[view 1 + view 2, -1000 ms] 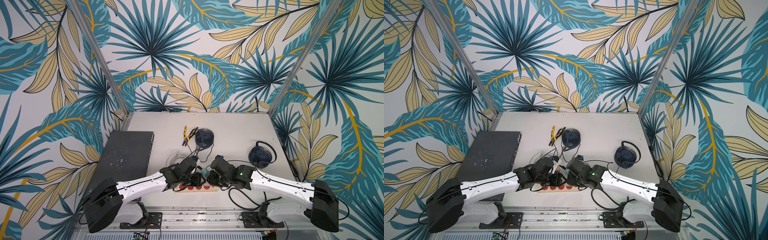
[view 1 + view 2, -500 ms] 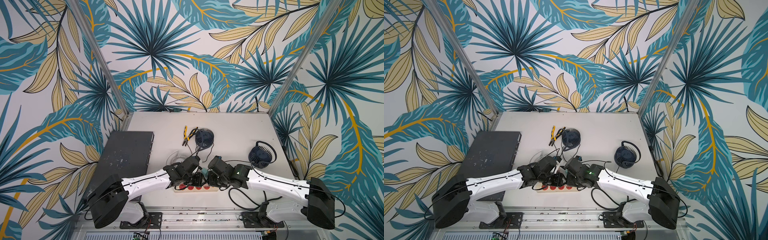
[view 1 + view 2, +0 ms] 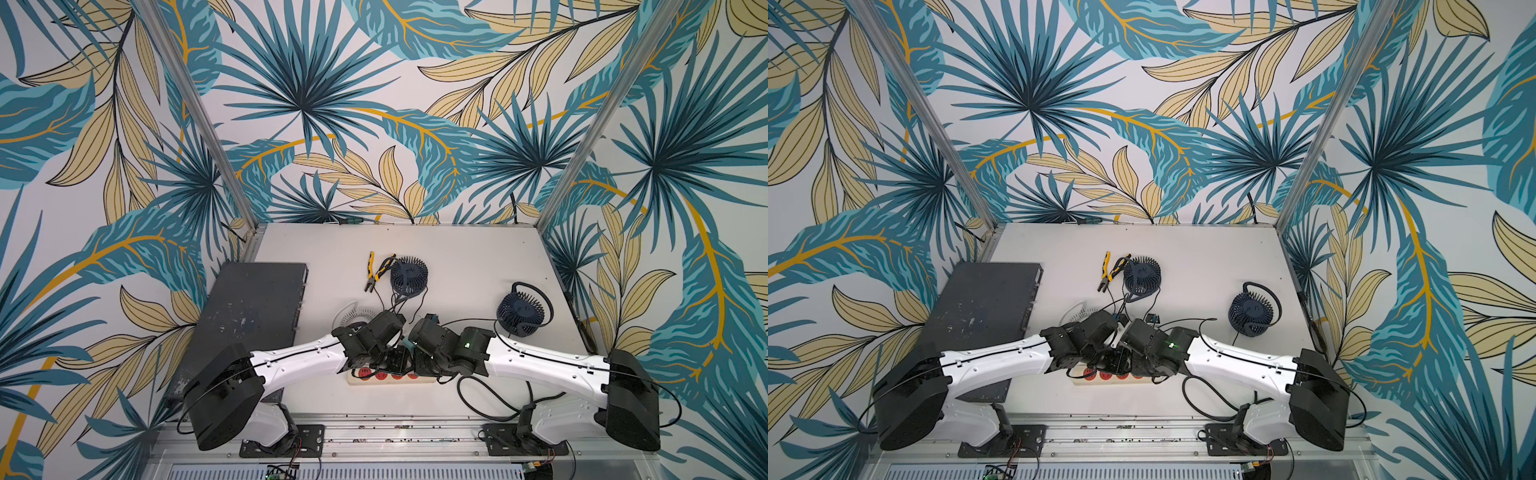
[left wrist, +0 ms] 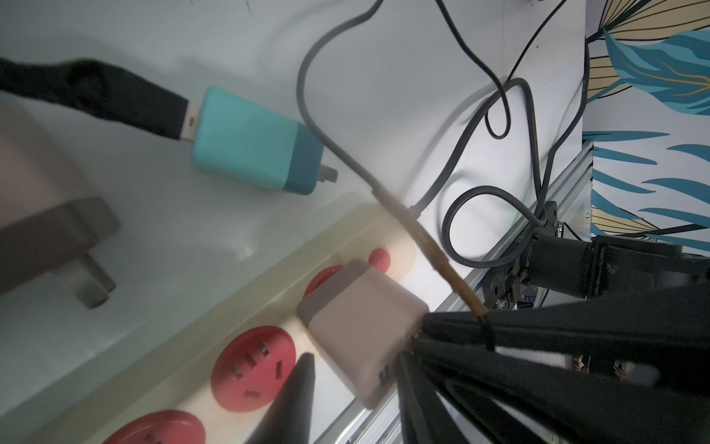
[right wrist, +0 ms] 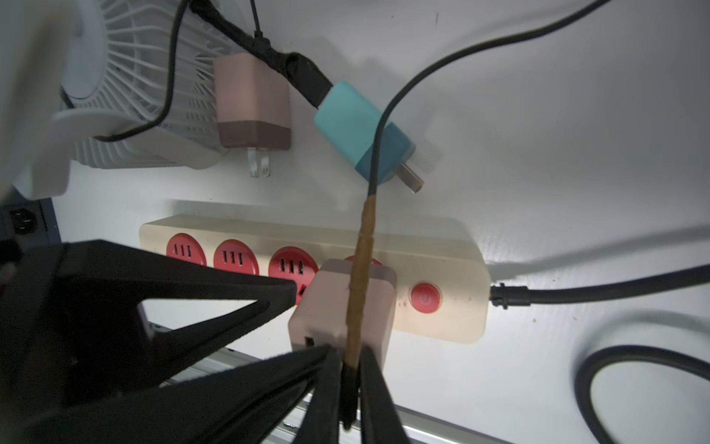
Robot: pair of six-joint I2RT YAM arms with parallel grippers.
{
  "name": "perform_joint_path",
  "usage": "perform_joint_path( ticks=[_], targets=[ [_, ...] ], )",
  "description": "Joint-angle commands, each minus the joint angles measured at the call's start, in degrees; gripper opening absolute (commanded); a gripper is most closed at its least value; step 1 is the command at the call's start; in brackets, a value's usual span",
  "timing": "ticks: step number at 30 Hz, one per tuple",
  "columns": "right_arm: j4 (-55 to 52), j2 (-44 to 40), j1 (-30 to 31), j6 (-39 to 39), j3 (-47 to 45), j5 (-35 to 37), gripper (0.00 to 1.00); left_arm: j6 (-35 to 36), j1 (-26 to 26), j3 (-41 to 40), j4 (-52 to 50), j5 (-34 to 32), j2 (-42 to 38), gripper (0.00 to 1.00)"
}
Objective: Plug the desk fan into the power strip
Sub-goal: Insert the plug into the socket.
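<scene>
Right wrist, grip: right pincer (image 5: 349, 357) is clenched on the taped cable (image 5: 363, 246), just where it leaves the pink adapter (image 5: 326, 307).
Right wrist, task thing: power strip (image 5: 453, 276) lies flat. The adapter stands over socket 4, beside the red button (image 5: 425, 298). We cannot tell if its prongs are in.
Right wrist, risk: we judge that pushing through the cable could tip the adapter or loosen its plug. Nothing pins the strip, so it may slide toward the metal rail (image 5: 442, 428) just beside it.
Left wrist, grip: left pincer (image 4: 357, 369) straddles the adapter. We cannot tell whether it is clamped.
Left wrist, clutter: a loose teal adapter (image 4: 249, 146) lies near and could be knocked.
Top view, room: both arms meet over the strip at the front edge of the surface (image 3: 457, 257). A white fan, loose adapters and cables lie behind, short of the far dark fan (image 3: 409, 276).
Top view, desk fan (image 3: 521, 311): we judge it to be this one, on the right, because the cable seems to lead there.
</scene>
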Motion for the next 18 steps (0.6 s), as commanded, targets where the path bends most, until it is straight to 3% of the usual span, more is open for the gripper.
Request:
perform_joint_path(
  ticks=[1,4,7,11,15,18],
  targets=[
    [1.59,5.11,0.8,1.64,-6.51,-1.11,0.07,1.74,-0.14,-1.18,-4.68,-4.35,3.06,0.38],
    [3.21,3.84,0.79,2.28,-7.64,-0.09,0.08,1.53,-0.14,-1.71,-4.2,-4.65,3.12,0.38],
    [2.42,0.34,0.81,2.29,-7.39,3.26,0.15,1.96,-0.43,-1.38,-4.5,-6.28,0.98,0.39],
    [1.03,-6.37,0.74,1.82,-6.48,7.86,0.26,4.12,-0.27,0.35,-8.84,-11.32,-5.84,0.53],
    [0.18,-11.44,0.63,-0.03,-3.55,11.88,0.48,6.68,1.28,2.16,-15.12,-16.35,-13.44,0.64],
    [0.27,-12.84,0.48,-2.7,0.39,14.64,0.51,7.93,3.23,1.65,-17.76,-18.57,-19.52,0.72]
  ],
)
